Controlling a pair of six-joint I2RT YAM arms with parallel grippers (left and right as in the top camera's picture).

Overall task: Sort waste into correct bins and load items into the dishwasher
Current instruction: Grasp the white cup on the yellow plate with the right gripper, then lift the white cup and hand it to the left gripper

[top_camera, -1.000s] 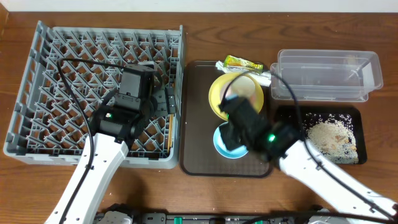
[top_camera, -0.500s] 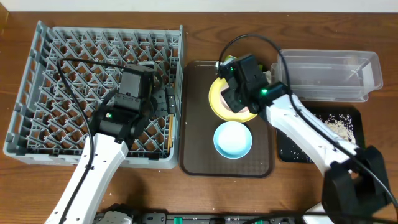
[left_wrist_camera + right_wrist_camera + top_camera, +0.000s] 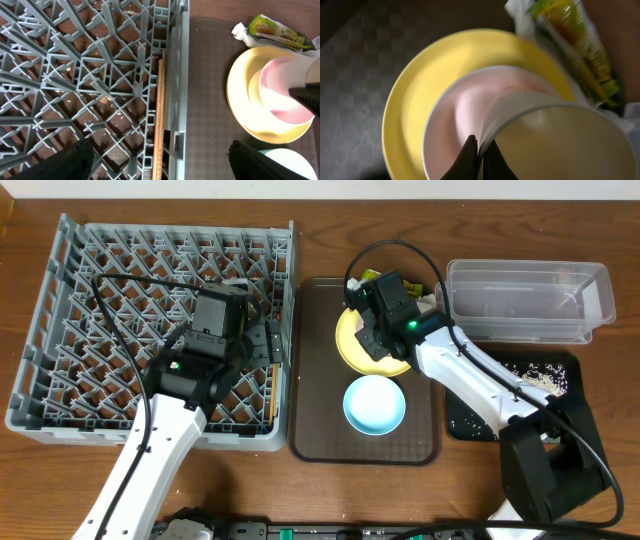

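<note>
My right gripper (image 3: 480, 150) is shut on the rim of a white paper cup (image 3: 560, 135). The cup lies tilted in a pink bowl (image 3: 465, 115) on a yellow plate (image 3: 415, 100). In the overhead view this gripper (image 3: 385, 315) hangs over the yellow plate (image 3: 352, 345) at the back of the brown tray (image 3: 315, 380). A light blue bowl (image 3: 375, 404) sits in front of the plate. My left gripper (image 3: 160, 160) is open and empty over the right edge of the grey dish rack (image 3: 60, 300). A wooden stick (image 3: 159, 115) lies along that edge.
A green snack wrapper (image 3: 272, 30) lies behind the plate. A clear plastic container (image 3: 525, 300) stands at the back right. In front of it is a black tray (image 3: 560, 385) with food scraps. Bare wooden table surrounds the rack and trays.
My right arm has swung from over the blue bowl back to the yellow plate and now grips the cup's rim. The left arm has not moved.
</note>
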